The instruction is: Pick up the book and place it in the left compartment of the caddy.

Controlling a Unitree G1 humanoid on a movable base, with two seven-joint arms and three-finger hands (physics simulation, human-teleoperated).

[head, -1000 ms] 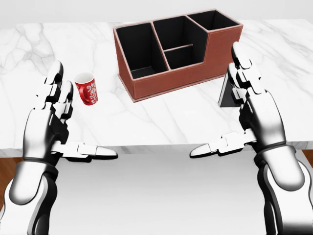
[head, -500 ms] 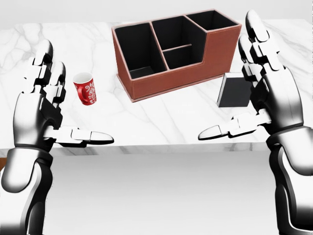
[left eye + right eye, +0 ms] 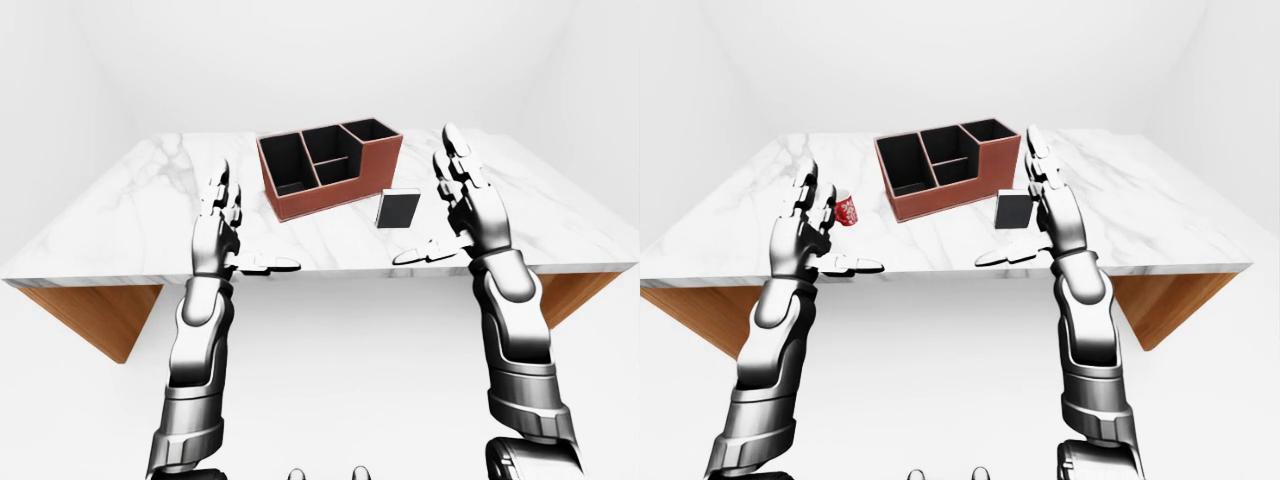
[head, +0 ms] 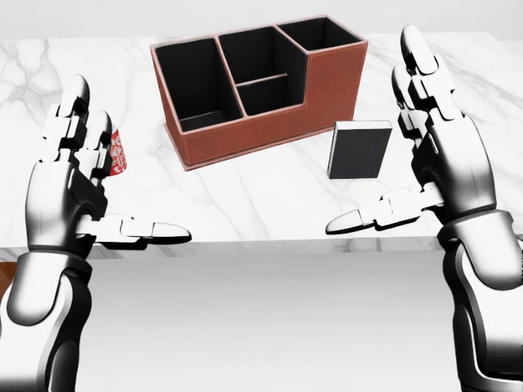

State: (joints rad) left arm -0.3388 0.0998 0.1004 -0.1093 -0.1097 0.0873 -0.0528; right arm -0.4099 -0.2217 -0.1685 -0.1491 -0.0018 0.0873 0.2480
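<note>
Marble worktop (image 4: 245, 204): book (image 4: 359, 149) upright just left of our right hand (image 4: 433, 155); both hands' fingers (image 4: 78, 122) spread, empty, ready to grasp.

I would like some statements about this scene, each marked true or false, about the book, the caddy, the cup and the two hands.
1. The book stands upright on the table. True.
2. The book is inside the caddy. False: it stands outside, to the caddy's right in the head view.
3. The right hand is shut on the book. False: its fingers are open, beside the book.
4. The cup is red. True.
5. The left hand holds the cup. False: it is open; the cup is behind it.
</note>
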